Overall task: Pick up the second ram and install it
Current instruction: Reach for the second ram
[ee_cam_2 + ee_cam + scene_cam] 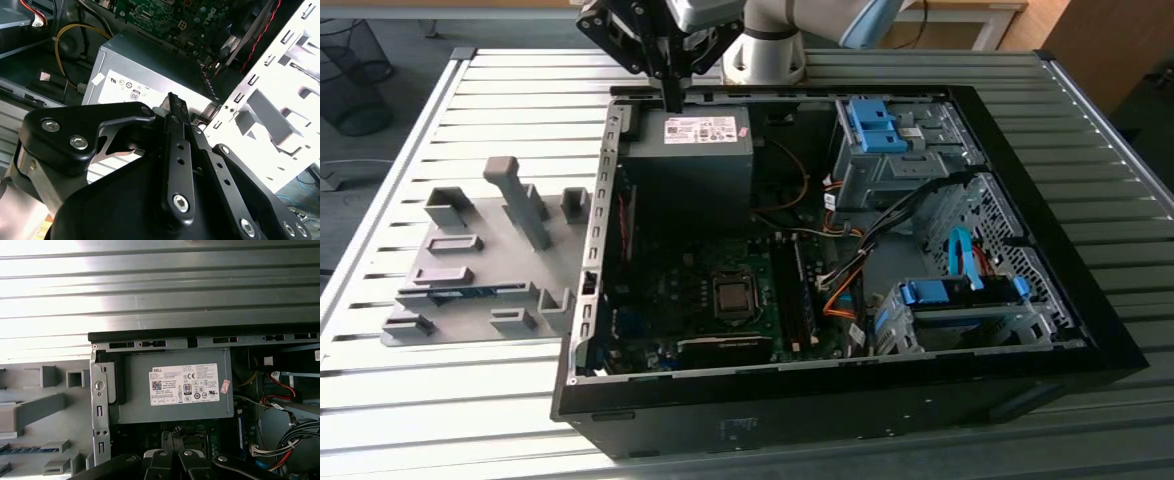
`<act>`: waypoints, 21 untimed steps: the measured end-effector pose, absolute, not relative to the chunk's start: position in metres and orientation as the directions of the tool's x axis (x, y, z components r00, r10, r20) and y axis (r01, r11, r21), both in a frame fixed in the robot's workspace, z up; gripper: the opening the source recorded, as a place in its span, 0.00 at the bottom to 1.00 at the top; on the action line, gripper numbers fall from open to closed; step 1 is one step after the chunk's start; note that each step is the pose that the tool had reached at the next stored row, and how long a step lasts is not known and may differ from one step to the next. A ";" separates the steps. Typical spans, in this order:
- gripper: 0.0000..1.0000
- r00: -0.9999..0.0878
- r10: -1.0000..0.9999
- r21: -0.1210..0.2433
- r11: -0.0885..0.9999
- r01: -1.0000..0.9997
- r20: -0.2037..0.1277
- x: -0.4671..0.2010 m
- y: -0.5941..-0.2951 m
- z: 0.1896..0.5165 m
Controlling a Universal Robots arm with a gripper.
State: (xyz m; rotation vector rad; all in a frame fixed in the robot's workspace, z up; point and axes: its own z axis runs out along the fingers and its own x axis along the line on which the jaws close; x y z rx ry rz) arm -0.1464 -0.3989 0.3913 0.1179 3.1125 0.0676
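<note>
Found the gripper point(674, 98) at twelve o'clock in the exterior view, above the power supply point(687, 165), fingers point(177, 145) pressed together and pinching nothing. Spotted the memory stick point(454, 292) lying in the grey tray point(467, 215) near nine o'clock, outside the computer case point(854, 400) and well apart from the gripper. Judged likely trouble: clipping the case rim on the way across, or nipping the thin stick off-centre, so tilting and jamming it at the slot. Counted one gripper, one stick, one tray, one power supply, one case, two blue brackets point(874, 125).
</note>
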 end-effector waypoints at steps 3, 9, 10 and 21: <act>0.10 -0.997 0.076 0.044 0.996 0.075 -0.024 -0.147 -0.399 0.391; 0.10 -0.997 0.076 0.044 0.996 0.075 -0.024 -0.149 -0.399 0.391; 0.10 -0.997 0.076 0.044 0.996 0.075 -0.024 -0.149 -0.399 0.391; 0.10 -0.997 0.076 0.044 0.996 0.075 -0.024 -0.152 -0.399 0.391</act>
